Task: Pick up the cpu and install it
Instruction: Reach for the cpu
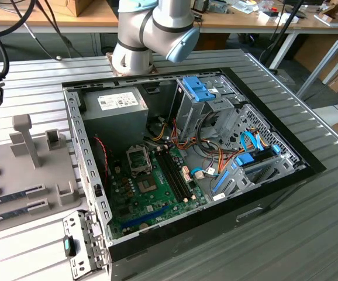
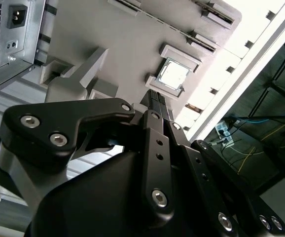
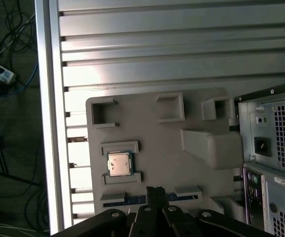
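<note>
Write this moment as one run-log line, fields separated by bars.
tool: shut, empty | cpu: lying in grey holder tray, untouched | stage: not yet picked

- An open black metal computer case [image 1: 257, 202] lies across the centre of the exterior view, on a ribbed grey metal bench [image 1: 286, 246].
- Inside it, a green motherboard [image 1: 157, 202] sits at lower centre, with a grey metal power supply box [image 1: 113, 114] above it.
- A blue plastic drive latch [image 1: 199, 89] stands at upper centre.
- At the left edge, a grey plastic fixture tray [image 1: 17, 170] carries long narrow memory sticks [image 1: 14, 199].
</note>
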`<state>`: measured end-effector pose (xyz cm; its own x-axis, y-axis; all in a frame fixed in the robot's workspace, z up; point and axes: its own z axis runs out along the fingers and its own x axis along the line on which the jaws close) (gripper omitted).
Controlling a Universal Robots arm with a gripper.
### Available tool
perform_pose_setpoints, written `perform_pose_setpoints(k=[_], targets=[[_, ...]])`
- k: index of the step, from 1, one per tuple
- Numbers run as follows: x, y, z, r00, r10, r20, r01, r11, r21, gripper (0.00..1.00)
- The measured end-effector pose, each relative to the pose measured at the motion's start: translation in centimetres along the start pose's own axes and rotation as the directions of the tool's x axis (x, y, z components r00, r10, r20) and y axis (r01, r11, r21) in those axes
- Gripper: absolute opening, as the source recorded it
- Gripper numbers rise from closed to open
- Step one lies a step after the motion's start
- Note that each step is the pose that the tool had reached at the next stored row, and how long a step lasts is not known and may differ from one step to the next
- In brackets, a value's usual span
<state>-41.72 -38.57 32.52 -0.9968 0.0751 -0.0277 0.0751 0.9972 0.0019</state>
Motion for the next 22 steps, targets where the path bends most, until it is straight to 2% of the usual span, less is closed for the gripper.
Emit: perform_pose_setpoints(k=[5, 22], targets=[[0.01, 0.05, 0.43, 1.0000, 0.000, 0.0000, 0.000, 1.0000, 0.0000, 0.11], [0.05, 0.05, 1.04, 1.0000, 0.000, 0.0000, 0.000, 1.0000, 0.0000, 0.11]])
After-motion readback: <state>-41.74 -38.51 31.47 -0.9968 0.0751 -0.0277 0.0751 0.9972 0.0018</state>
